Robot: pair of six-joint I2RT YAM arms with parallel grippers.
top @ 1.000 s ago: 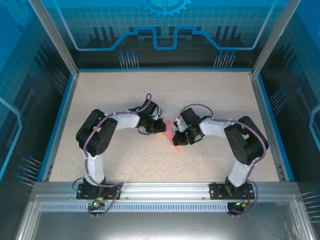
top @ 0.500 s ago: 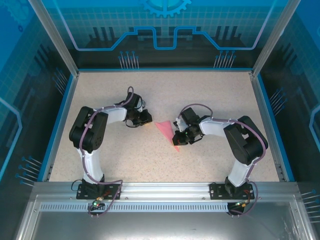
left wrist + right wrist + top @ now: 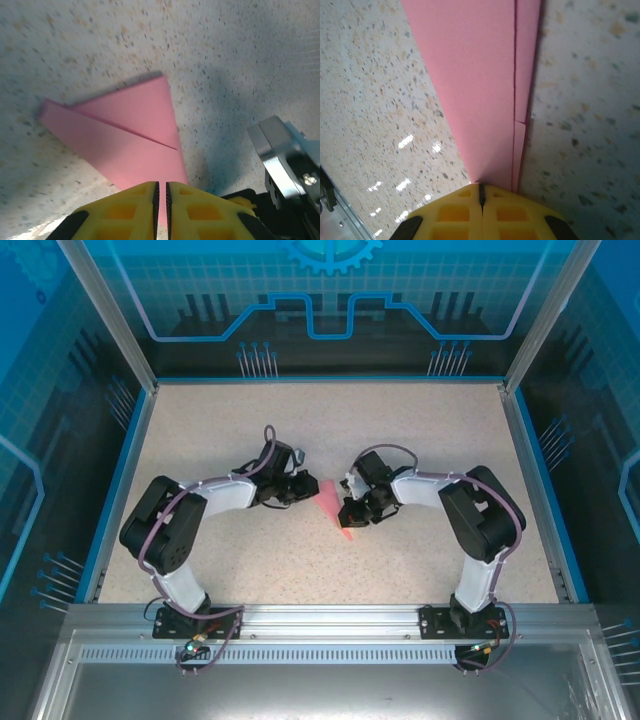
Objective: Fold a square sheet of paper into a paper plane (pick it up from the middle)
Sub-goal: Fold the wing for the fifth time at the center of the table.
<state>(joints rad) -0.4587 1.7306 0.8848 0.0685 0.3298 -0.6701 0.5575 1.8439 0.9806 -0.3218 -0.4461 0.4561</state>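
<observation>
Left arm swung back in to paper (image 3: 331, 505); right arm barely shifted. Your left tool (image 3: 161, 186): near-closed, hairline slit, tips above paper's edge, likely to press fold. Right tool (image 3: 481, 188): closed, empty, pinning narrow part against sliding. Paper flat on tabletop (image 3: 430, 440), between tools.

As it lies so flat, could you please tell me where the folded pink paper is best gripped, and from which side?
Probably at the overlapping flap of the folded paper, along its crease, coming from above and straddling that edge. The paper lies flat on the table, so its outer edges offer little lip; the flap's free edge casts a shadow.
</observation>
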